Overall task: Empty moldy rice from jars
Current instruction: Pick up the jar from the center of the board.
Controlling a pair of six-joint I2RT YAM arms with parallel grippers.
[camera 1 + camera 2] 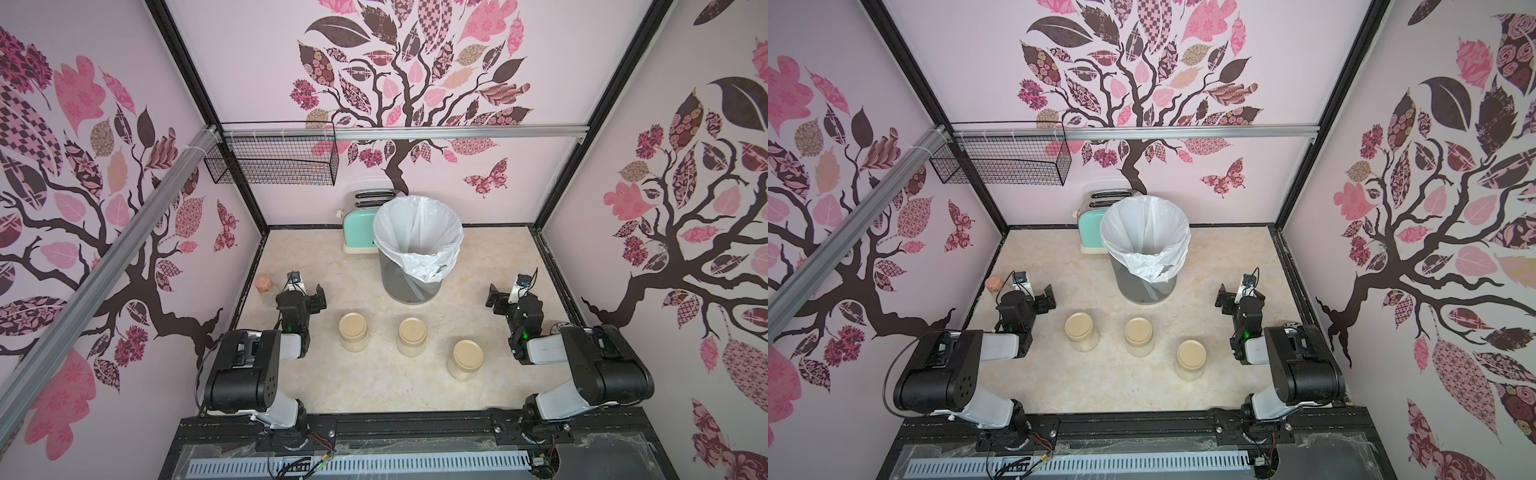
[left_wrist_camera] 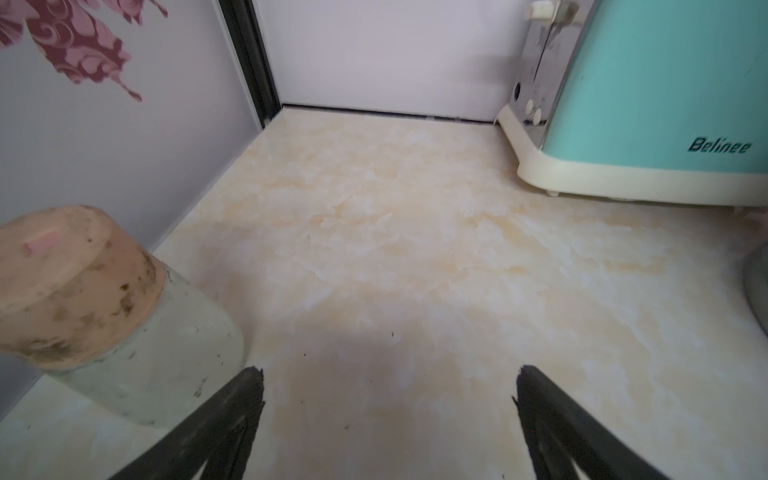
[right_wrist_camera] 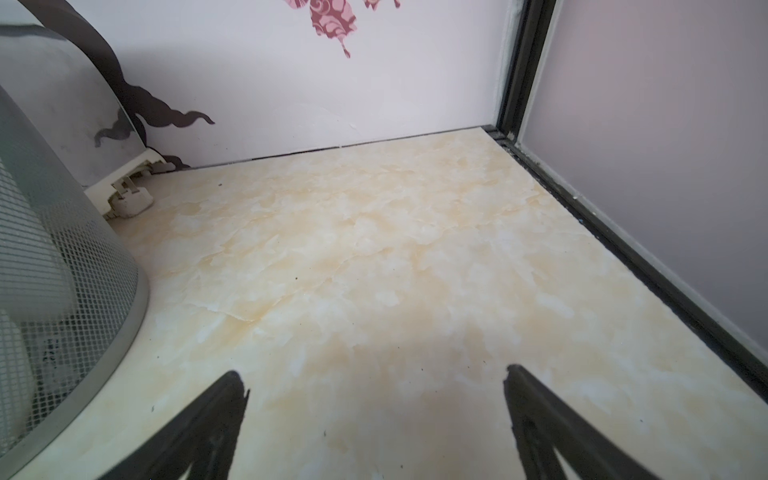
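Nothing has been started yet by the look of it. Closest to the arm bases, the nearest jar (image 1: pixel 468 354) is parked upright on the marble-look table (image 1: pixel 374 390), a bit toward the right arm. The middle jar (image 1: pixel 412 331) and the third jar (image 1: pixel 353 327) are set slightly further back in a loose row. All three are lidded, and cream-coloured rice (image 1: pixel 460 373) can just be made out through the glass; no mold can be picked out at this size. The row is laid between the two arms, probably so either one can reach it, and since the lids are on, one arm will likely be needed to hold while the other twists. Just past the jars, the left gripper (image 2: pixel 390 386) and the right gripper (image 3: pixel 376 382) are held low over bare table on either side. Both are spread wide, with nothing pinched and nothing touched. The corked bottle (image 2: pixel 104 299) is just beside the left one but clear of it. Further back, the mesh bin (image 1: pixel 409 291) with its white liner (image 1: pixel 415 224) is placed dead centre behind the jars, presumably to keep the tipping trip short. Behind the bin, the mint toaster (image 1: pixel 355 228) is tucked against the wall, and the wire basket (image 1: pixel 274 160) is hung above it.
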